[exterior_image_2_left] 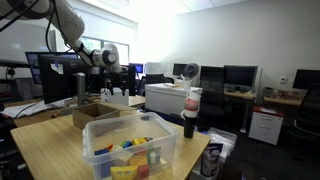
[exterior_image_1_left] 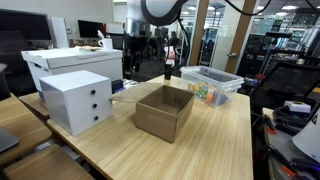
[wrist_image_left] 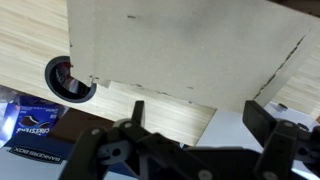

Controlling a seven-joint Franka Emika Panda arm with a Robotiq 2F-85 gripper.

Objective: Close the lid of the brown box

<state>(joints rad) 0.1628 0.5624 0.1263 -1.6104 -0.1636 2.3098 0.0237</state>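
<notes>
The brown box (exterior_image_1_left: 165, 113) stands open on the wooden table and also shows in an exterior view (exterior_image_2_left: 92, 115). A flat brown cardboard surface, the lid (wrist_image_left: 180, 45), fills the top of the wrist view; no label shows on this face. My gripper (wrist_image_left: 205, 125) is open and empty, its two black fingers wide apart above the table just off the cardboard's edge. In an exterior view the gripper (exterior_image_1_left: 158, 62) hangs behind the box's far side. It also shows above the box (exterior_image_2_left: 80, 88).
A white drawer unit (exterior_image_1_left: 78, 100) stands beside the box. A clear plastic bin (exterior_image_1_left: 210, 85) holds colourful items. A dark bottle (exterior_image_1_left: 168, 68) stands behind the box; its open top (wrist_image_left: 68, 78) shows near my fingers. The white drawer unit shows under the gripper.
</notes>
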